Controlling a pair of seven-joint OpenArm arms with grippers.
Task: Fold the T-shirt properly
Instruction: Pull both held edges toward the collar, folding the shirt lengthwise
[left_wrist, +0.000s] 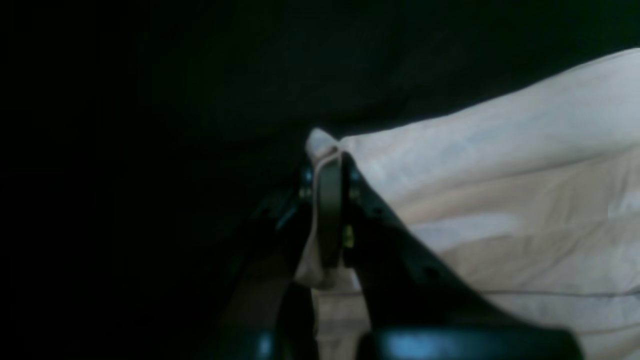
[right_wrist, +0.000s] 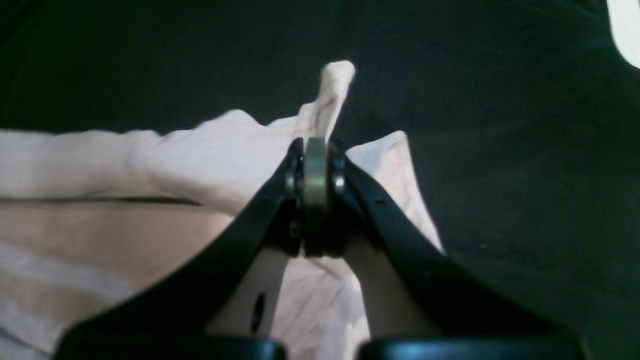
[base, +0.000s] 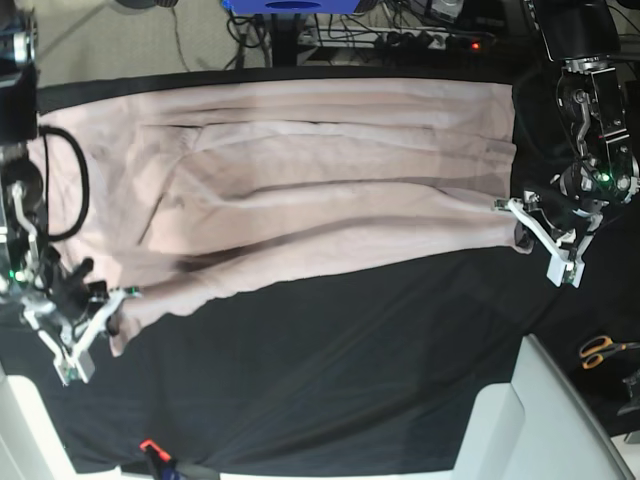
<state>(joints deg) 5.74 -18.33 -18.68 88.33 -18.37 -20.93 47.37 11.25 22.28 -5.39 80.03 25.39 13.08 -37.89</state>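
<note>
The pale pink T-shirt (base: 320, 170) lies spread across the far half of the black table cloth (base: 330, 370), with long creases running through it. In the base view my left gripper (base: 514, 212) is at the shirt's right edge, and the left wrist view shows this gripper (left_wrist: 327, 150) shut on a pinched corner of the T-shirt (left_wrist: 500, 175). My right gripper (base: 122, 298) is at the shirt's lower left corner. In the right wrist view the right gripper (right_wrist: 316, 146) is shut on the T-shirt (right_wrist: 200, 155), and a peak of cloth sticks out beyond the fingertips.
Orange-handled scissors (base: 600, 350) lie at the right edge, next to a white slab (base: 520, 420) at the lower right. A small red-tipped tool (base: 150, 447) sits at the front edge. Cables and a blue object (base: 290, 5) are behind the table.
</note>
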